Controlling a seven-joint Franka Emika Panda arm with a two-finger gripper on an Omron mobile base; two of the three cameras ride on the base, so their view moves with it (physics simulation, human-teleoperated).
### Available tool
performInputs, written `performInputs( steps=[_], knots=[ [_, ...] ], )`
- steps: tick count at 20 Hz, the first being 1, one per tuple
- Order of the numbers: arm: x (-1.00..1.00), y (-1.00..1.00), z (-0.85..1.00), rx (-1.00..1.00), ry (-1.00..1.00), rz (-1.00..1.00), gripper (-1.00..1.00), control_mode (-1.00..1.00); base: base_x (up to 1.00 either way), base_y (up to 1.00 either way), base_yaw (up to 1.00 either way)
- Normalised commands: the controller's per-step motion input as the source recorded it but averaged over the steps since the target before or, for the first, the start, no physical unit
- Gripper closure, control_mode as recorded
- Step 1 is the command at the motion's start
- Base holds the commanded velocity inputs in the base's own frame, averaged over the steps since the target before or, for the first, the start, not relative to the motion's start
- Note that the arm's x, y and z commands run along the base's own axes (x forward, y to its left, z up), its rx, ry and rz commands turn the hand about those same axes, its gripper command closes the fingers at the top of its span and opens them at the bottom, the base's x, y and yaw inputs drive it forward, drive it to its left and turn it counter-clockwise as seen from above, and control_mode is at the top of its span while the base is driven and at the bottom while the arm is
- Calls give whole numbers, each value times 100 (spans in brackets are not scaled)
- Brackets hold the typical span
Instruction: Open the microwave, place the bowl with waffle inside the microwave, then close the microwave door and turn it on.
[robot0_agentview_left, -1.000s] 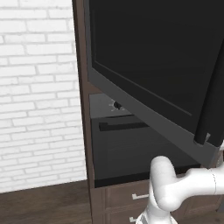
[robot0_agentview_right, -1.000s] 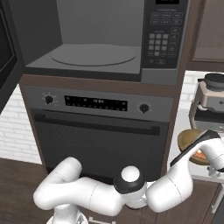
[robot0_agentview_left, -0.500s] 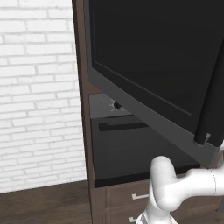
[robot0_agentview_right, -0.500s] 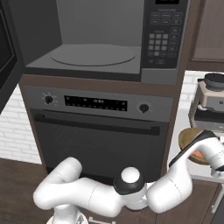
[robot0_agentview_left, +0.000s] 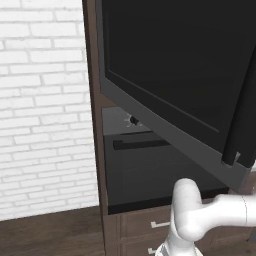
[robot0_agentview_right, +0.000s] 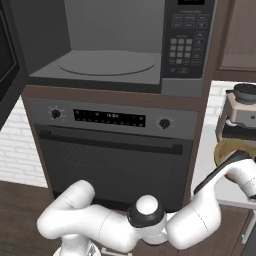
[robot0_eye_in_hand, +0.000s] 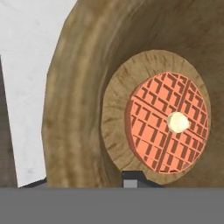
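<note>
Looking down into the wooden bowl above the white counter, we see the waffle lying flat inside. Whether our pincer is apart or together, we cannot tell. We judge the bowl stiff and light; its rim suits gripping.

Matt wood-grain bowl; gridded orange waffle; glossy black-glass microwave door.

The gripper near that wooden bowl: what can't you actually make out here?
- Gripper: open or shut cannot be told. In the hand view two dark fingertips barely clear the bottom edge.
- Bowl: in the right base view, mostly hidden behind the arm.
- Waffle: its pale topping is too small to identify.
- Microwave door: cut off by the left base view's top edge.
</note>
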Motion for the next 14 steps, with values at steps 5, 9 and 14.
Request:
performInputs(
  steps=[5,9,14],
  knots=[
    [-40,-18,72,-11,-19,11,100,-100,0,0,0],
    [-87,-11,60,-26,-28,26,100,-100,0,0,0],
    [-100,-1,30,-30,-20,31,100,-100,0,0,0]
  ],
)
